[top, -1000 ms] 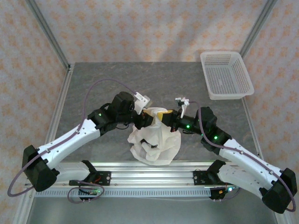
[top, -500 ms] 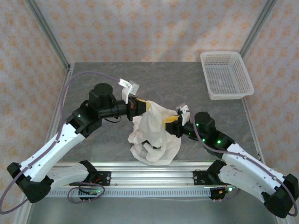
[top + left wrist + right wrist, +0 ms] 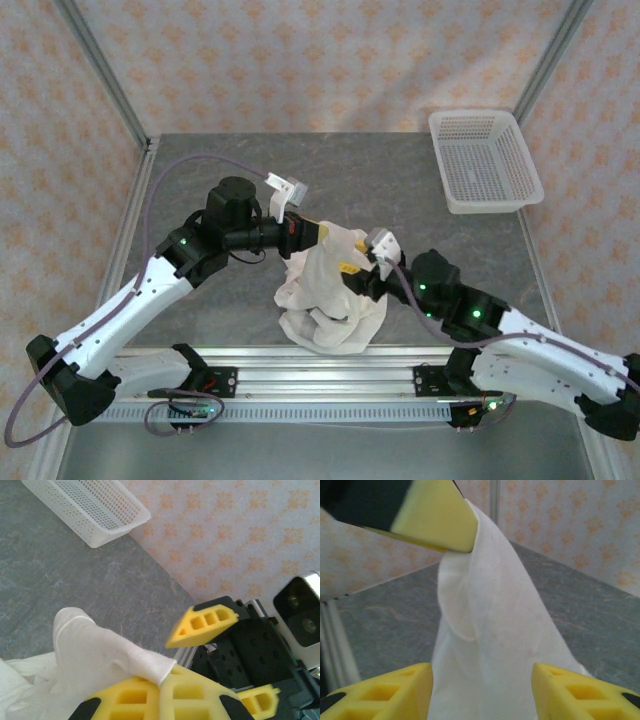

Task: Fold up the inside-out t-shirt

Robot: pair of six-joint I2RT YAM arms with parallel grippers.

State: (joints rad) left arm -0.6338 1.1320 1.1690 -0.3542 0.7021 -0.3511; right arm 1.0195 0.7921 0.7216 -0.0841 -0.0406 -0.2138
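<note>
The t-shirt (image 3: 330, 300) is bunched near the front middle of the grey surface (image 3: 200, 170), with one part lifted above the heap. The lifted edge is pinched between the closed fingers of the left tool (image 3: 316, 232). The right tool (image 3: 352, 272) is held just beside it, jaws spread, with hanging cloth seen between them. A white basket (image 3: 485, 160) is set well apart, far right.

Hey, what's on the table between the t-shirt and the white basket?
Nothing. In the top external view, only bare grey table separates the t-shirt from the basket.
</note>
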